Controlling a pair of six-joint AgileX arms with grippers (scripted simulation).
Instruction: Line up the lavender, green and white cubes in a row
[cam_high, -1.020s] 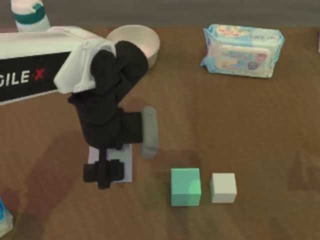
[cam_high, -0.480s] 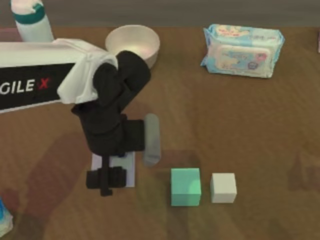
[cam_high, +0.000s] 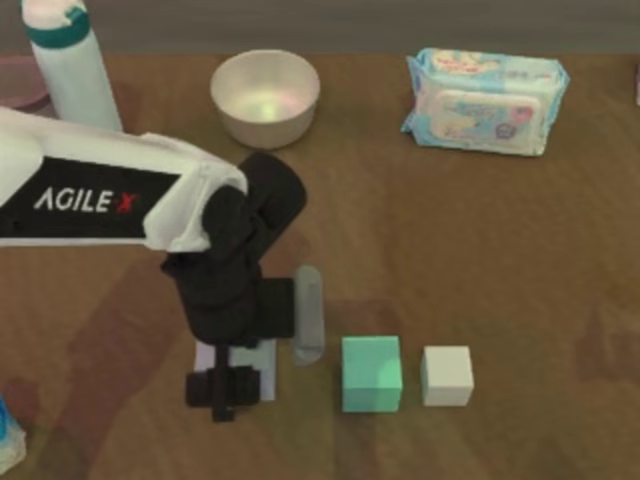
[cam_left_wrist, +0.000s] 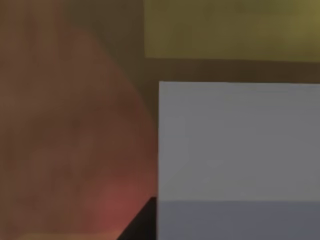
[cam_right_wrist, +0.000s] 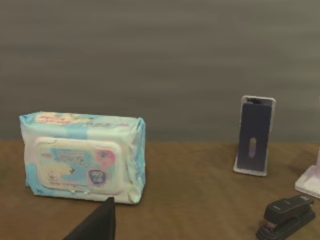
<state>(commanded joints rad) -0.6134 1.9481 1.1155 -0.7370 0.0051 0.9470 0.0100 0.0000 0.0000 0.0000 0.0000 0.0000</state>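
Observation:
The lavender cube (cam_high: 262, 375) is mostly hidden under my left gripper (cam_high: 222, 385), which is shut on it low over the table, left of the other two. In the left wrist view the lavender cube (cam_left_wrist: 240, 150) fills the frame beside one dark finger (cam_left_wrist: 142, 225). The green cube (cam_high: 371, 373) and the smaller white cube (cam_high: 446, 375) stand side by side on the table with a small gap between them. A wider gap separates the lavender cube from the green one. My right gripper (cam_right_wrist: 200, 232) is out of the top view, parked and open, with one finger (cam_right_wrist: 100, 222) showing.
A cream bowl (cam_high: 265, 95) and a white bottle with a teal band (cam_high: 70, 65) stand at the back left. A pack of wipes (cam_high: 487, 100) lies at the back right. The right wrist view shows a phone on a stand (cam_right_wrist: 255, 135) and a black stapler (cam_right_wrist: 285, 217).
My left gripper has carried the lavender cube toward the front edge and slightly right, closer to the green cube's line. The green and white cubes have not moved.

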